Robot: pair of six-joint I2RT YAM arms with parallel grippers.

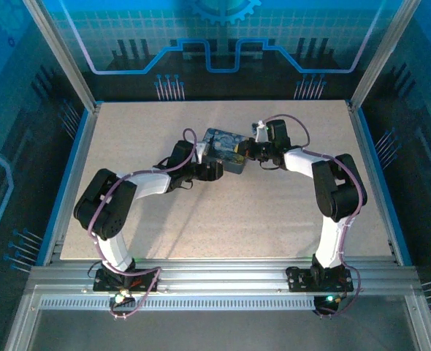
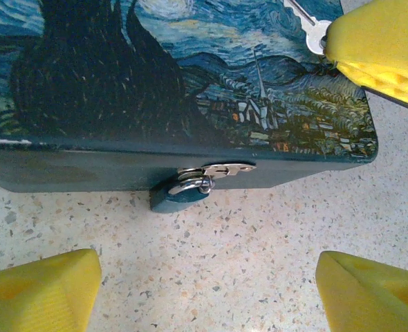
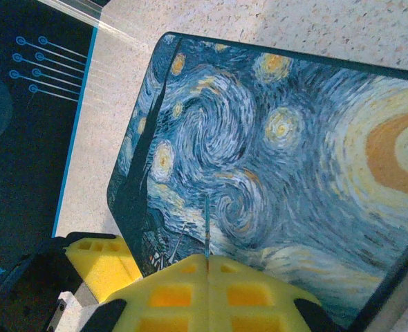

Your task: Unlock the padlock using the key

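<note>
While right gripper [image 2: 380,48], clenched on key [image 2: 313,29], hovers upper right over box [image 2: 121,83], padlock [image 2: 180,196] hangs from hasp [image 2: 226,168] at frame centre; left gripper [image 2: 207,277], released, flanks lower corners. Advice: steady padlock body first, then align key blade.

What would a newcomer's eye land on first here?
The starry-painting box sits mid-table. The padlock hangs from the hasp on its front, ahead of the open left gripper. The right gripper pinches the key above the box.
</note>
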